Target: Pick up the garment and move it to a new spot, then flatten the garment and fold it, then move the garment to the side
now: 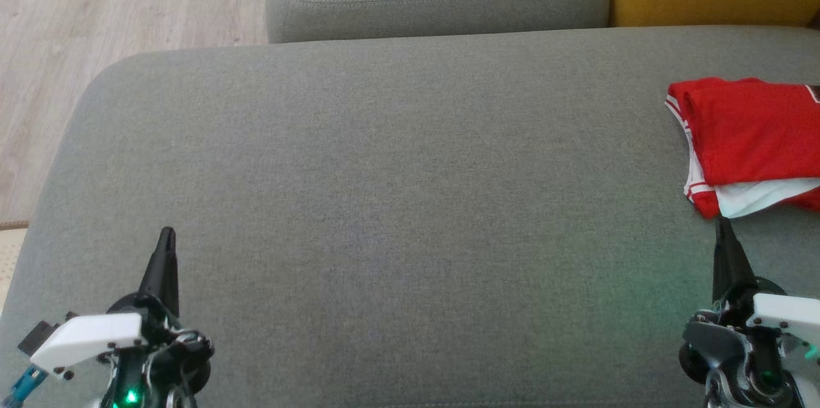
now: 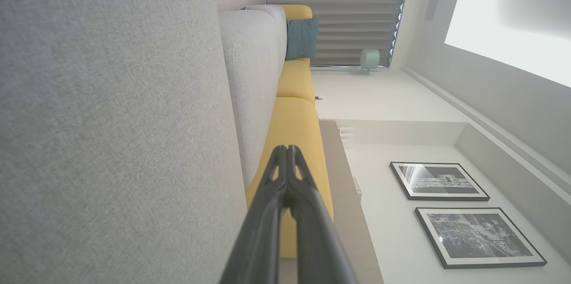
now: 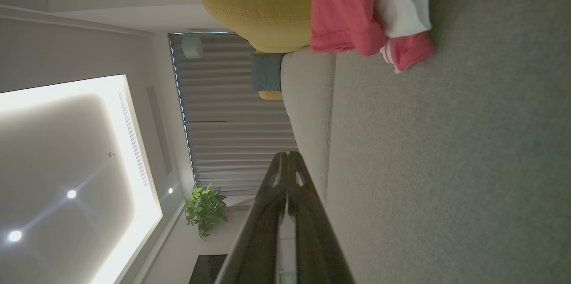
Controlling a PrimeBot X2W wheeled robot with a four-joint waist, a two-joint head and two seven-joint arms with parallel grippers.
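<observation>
The left hand (image 1: pixel 168 235) is closed, its two dark fingers pressed flat together along their length. It holds nothing and sits over bare gray sofa seat (image 1: pixel 410 171). In its own wrist view the left hand (image 2: pixel 286 150) shows the same tight seam between the fingers, with nothing pinched in it.

The right hand (image 1: pixel 722 225) is closed the same way and is also empty. From its wrist camera the right hand (image 3: pixel 287 155) points along the seat, and a stretch of plain gray fabric lies between its tips and the cloth.

The garment (image 1: pixel 749 132) lies on the seat just ahead of the right hand and slightly to its outer side. It is well apart from the left hand, across the whole width of the cushion. It is red with white striped trim, folded into a flat stack, and a white layer pokes out along the edge nearest the right hand. Its long axis runs crosswise to the fingers. One rounded end faces the left hand and the other is cut off by the picture's edge. In the right wrist view the garment (image 3: pixel 343 7) rests close to a yellow cushion (image 3: pixel 258 3).
</observation>
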